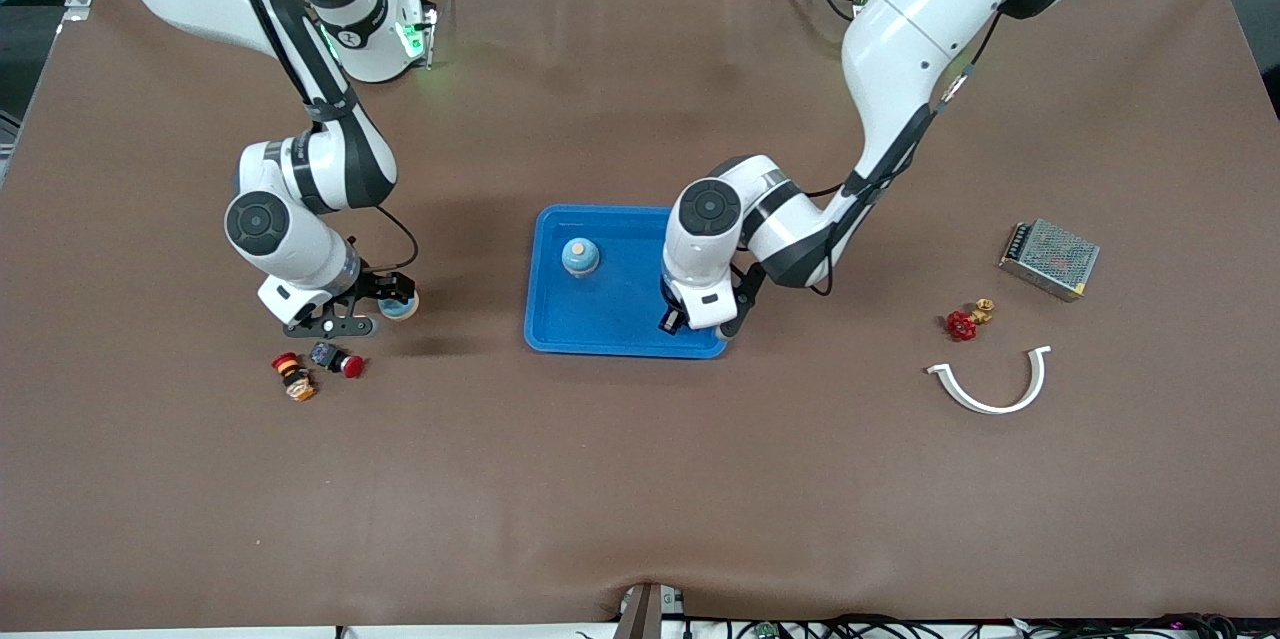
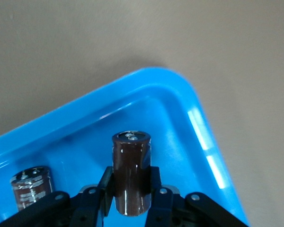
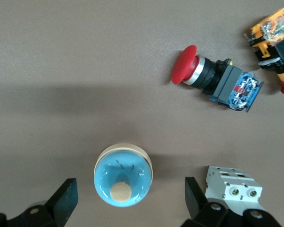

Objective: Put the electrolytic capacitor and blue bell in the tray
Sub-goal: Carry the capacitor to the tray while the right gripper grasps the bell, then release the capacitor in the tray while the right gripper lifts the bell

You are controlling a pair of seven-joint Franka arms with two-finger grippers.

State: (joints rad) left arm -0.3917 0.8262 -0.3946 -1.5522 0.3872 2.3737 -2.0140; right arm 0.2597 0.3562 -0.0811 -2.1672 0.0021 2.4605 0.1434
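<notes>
The bright blue tray (image 1: 610,319) lies mid-table. A blue bell with a tan knob (image 1: 580,256) stands in it. My left gripper (image 1: 672,322) is over the tray corner nearest the left arm's end and is shut on a brown electrolytic capacitor (image 2: 131,172), held upright just above the tray floor (image 2: 180,109). A second brown capacitor (image 2: 32,187) stands in the tray beside it. My right gripper (image 1: 375,309) is a little above the table, open, and its fingers (image 3: 66,198) are still above and beside another blue bell (image 3: 123,176) without touching it. That bell also shows in the front view (image 1: 405,305).
A red push button (image 1: 338,359) and an orange-black one (image 1: 293,376) lie just nearer the front camera than the right gripper. Toward the left arm's end lie a red valve (image 1: 966,321), a white curved piece (image 1: 992,384) and a metal mesh box (image 1: 1049,259).
</notes>
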